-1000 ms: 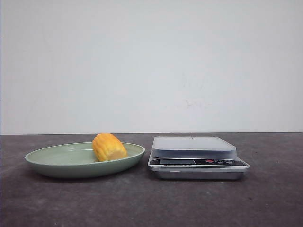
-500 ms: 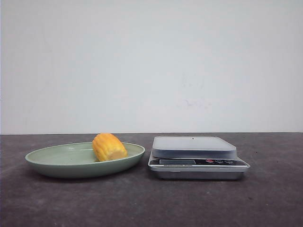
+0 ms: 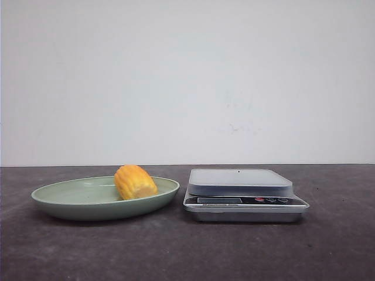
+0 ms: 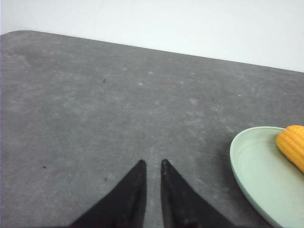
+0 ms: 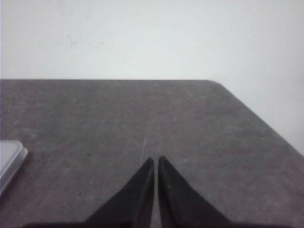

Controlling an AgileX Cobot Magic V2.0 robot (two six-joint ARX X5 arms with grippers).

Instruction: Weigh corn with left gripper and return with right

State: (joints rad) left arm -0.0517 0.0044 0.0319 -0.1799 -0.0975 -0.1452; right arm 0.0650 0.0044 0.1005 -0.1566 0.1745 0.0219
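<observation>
I see the corn [image 3: 135,182] lying on its side in the green plate [image 3: 70,206], toward the plate's scale-side half, its paler cut end turned toward the camera and somewhat toward the scale [image 3: 245,195]. The scale sits just beside the plate, its platform bare.

The left gripper [image 4: 152,164] hangs over bare bench [image 4: 95,118], fingers nearly together with only a thin gap and nothing between them. From its own view the plate [image 4: 247,166] and corn [image 4: 292,145] sit off to one side at the frame edge, so I judge the left arm must swing toward the plate before descending, and open wide enough to span the cob across its short width.

The right gripper [image 5: 156,160] is likewise almost closed and empty, with only a corner of the scale [image 5: 10,159] visible; it is the farther arm.

The front view shows plate, corn and scale together but neither arm; only the wrist views show the fingers.
</observation>
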